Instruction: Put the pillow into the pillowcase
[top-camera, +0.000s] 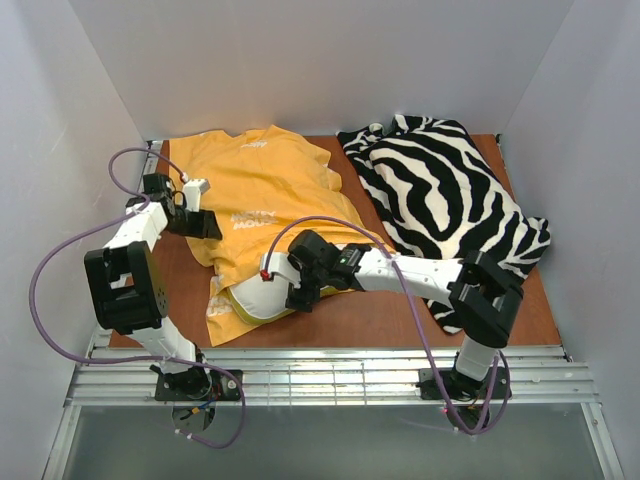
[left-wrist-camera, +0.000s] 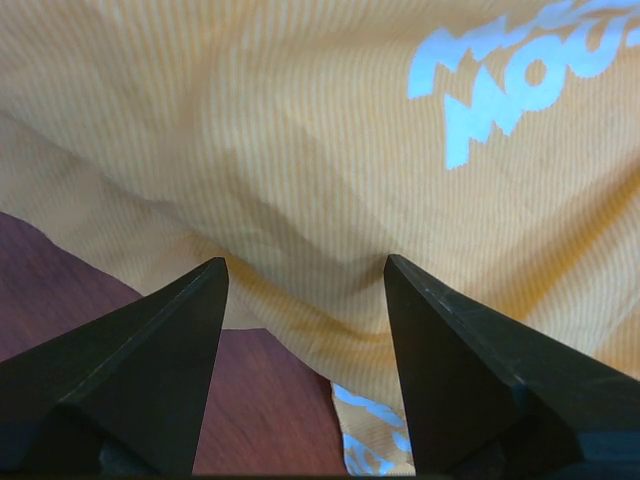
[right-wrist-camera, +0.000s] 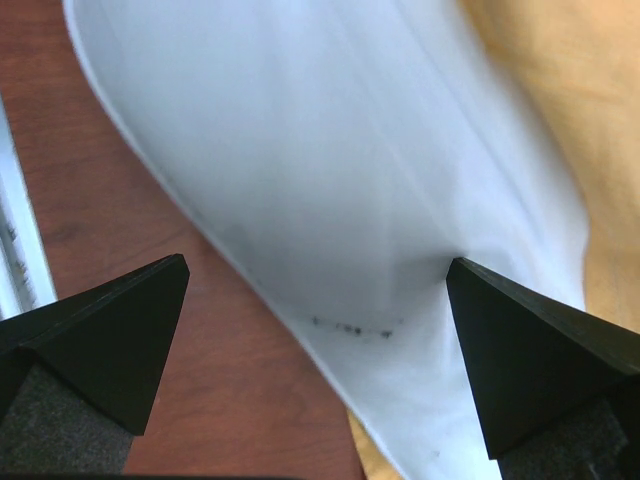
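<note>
The orange-yellow pillowcase lies on the left half of the table, bulging. The white pillow sticks out of its near opening; the rest is hidden inside. My left gripper is at the pillowcase's left edge. In the left wrist view it is open, with a fold of orange fabric against and between its fingertips. My right gripper is at the pillow's exposed end. In the right wrist view it is wide open, with the white pillow just ahead between the fingers.
A black-and-white zebra-striped cloth covers the right side of the brown table. Metal rails run along the near edge. White walls enclose the back and both sides.
</note>
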